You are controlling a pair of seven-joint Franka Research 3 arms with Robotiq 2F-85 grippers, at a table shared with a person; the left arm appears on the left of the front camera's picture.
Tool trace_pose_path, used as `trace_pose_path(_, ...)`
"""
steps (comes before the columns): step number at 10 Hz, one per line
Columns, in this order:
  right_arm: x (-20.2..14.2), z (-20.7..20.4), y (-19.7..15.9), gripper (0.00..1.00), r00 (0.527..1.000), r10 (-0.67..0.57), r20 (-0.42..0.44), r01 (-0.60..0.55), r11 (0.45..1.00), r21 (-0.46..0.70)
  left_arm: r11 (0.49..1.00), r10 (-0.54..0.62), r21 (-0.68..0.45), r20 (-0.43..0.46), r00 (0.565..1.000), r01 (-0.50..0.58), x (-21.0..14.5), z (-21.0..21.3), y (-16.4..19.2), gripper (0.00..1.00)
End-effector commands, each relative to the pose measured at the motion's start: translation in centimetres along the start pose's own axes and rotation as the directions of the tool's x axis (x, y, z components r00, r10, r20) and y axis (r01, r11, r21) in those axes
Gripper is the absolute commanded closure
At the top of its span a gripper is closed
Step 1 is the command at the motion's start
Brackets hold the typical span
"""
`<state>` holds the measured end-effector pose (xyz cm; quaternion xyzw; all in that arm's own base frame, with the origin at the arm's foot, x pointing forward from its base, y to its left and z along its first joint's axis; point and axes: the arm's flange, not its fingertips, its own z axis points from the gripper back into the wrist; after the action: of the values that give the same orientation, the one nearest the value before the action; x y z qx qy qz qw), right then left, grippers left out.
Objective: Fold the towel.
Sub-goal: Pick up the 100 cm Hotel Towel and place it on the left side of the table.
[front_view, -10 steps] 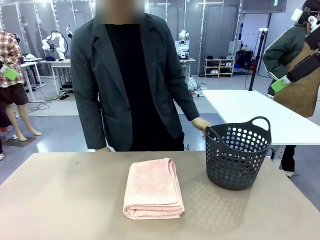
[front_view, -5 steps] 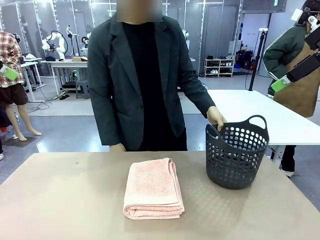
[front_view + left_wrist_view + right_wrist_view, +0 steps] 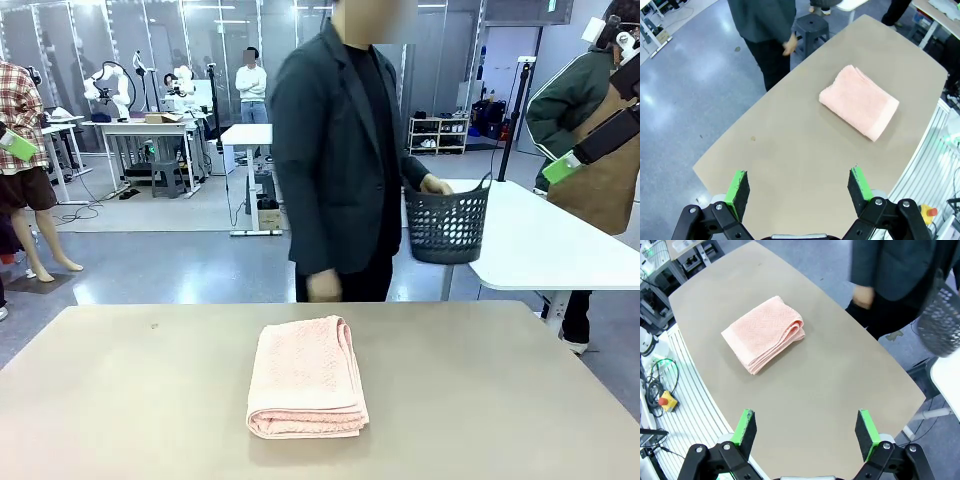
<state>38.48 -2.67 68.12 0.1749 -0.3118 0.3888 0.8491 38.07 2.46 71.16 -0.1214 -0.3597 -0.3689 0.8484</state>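
The salmon-pink towel (image 3: pixel 307 377) lies folded into a thick rectangle at the middle of the tan table (image 3: pixel 120 400). From the left wrist view the towel (image 3: pixel 859 101) sits far beyond my left gripper (image 3: pixel 799 185), whose green-padded fingers stand wide open high above the table. My right gripper (image 3: pixel 806 432) is open too, held high over the table, with the towel (image 3: pixel 763 334) well ahead of it. Nothing is between either pair of fingers.
A person in a dark jacket (image 3: pixel 340 160) stands at the far edge, turned to the right, carrying a dark perforated basket (image 3: pixel 447 222) away from the table. A white table (image 3: pixel 540 235) stands behind on the right.
The person has lifted the dark basket off the table and turned away to the right with it. The towel and both grippers have not moved.
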Motion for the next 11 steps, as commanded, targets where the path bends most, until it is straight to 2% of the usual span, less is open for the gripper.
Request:
trace_pose_path(1, 0.1, 0.1, 0.0, 0.00, 1.000, 0.007, -0.011, -0.007, 1.000, 0.005, 1.000, 0.009, -0.002, -0.001, 1.000, -0.009, 0.1, 0.0, -0.2, 0.00)
trace_pose_path(7, 0.1, 0.1, 0.0, 0.00, 1.000, 0.007, -0.011, -0.007, 1.000, 0.005, 1.000, 0.000, 0.000, 0.000, 1.000, 0.000, 0.0, 0.0, 0.0, 0.00)
trace_pose_path(8, 0.1, 0.1, 0.0, 0.00, 1.000, 0.007, -0.011, -0.007, 1.000, 0.005, 0.993, 0.114, -0.017, -0.037, 0.993, -0.114, 0.4, -2.1, 0.0, 0.00)
trace_pose_path(9, 0.1, 0.1, 0.0, 0.00, 1.000, 0.007, -0.011, -0.007, 1.000, 0.005, 0.973, 0.231, -0.010, -0.069, 0.970, -0.232, 0.2, -4.5, -0.3, 0.00)
trace_pose_path(10, 0.1, 0.1, 0.0, 0.00, 1.000, 0.007, -0.011, -0.007, 1.000, 0.005, 0.944, 0.318, -0.058, -0.110, 0.942, -0.326, -0.4, -7.0, -1.2, 0.00)
trace_pose_path(11, 0.1, 0.1, 0.0, 0.00, 1.000, 0.007, -0.011, -0.007, 1.000, 0.005, 0.928, 0.355, -0.065, -0.137, 0.925, -0.366, -1.1, -9.2, -2.0, 0.00)
